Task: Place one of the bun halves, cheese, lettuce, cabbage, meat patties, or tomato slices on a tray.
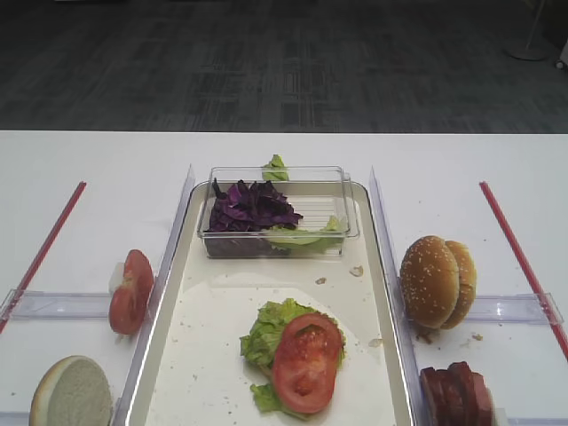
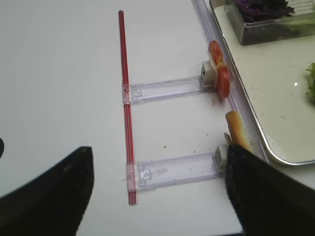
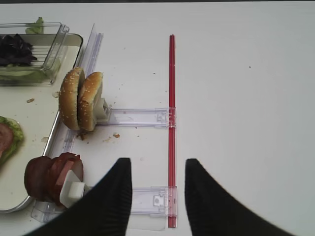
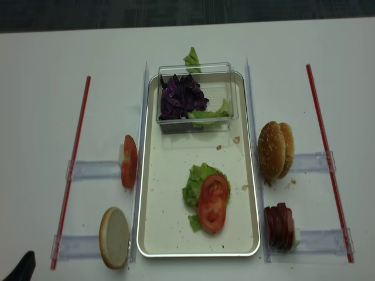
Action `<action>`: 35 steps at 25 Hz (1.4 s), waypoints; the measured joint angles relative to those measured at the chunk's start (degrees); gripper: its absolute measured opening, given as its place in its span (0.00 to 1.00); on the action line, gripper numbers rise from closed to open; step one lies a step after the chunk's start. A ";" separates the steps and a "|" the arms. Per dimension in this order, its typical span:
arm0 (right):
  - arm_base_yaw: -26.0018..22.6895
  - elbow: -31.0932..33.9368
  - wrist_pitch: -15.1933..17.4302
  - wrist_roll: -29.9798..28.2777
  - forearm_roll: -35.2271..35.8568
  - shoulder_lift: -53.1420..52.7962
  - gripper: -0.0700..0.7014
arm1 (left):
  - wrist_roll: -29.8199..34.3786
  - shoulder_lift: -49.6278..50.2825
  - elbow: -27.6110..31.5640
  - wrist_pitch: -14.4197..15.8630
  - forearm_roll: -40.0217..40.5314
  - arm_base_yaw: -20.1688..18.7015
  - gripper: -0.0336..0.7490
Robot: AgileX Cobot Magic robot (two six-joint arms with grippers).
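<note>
Left pincer [image 2: 155, 189] and right pincer [image 3: 158, 196] both hang spread, holding nothing.

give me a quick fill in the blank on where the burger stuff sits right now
On the tray, a tomato slice lies on top of the ____. The clear box holds shredded purple ____. The sesame bun halves stand to the ____ of the tray in the overhead view.

Missing words: lettuce; cabbage; right
</note>
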 joint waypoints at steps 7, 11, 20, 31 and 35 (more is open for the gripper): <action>0.00 0.00 0.04 0.00 -0.04 0.00 0.48 | 0.23 -0.38 0.00 0.23 -0.34 0.00 0.70; 0.00 0.00 0.04 0.00 -0.04 0.00 0.48 | 0.23 -0.42 0.00 0.23 -0.43 0.00 0.70; 0.00 0.00 0.04 0.00 -0.04 0.00 0.48 | -1.10 -0.42 0.00 0.23 0.17 0.00 0.70; 0.00 0.00 0.04 0.00 -0.04 0.00 0.48 | -3.93 -0.42 0.00 0.23 1.82 0.00 0.70; 0.00 0.00 0.04 0.00 -0.04 0.00 0.48 | -4.01 -0.42 0.00 0.23 1.82 0.00 0.70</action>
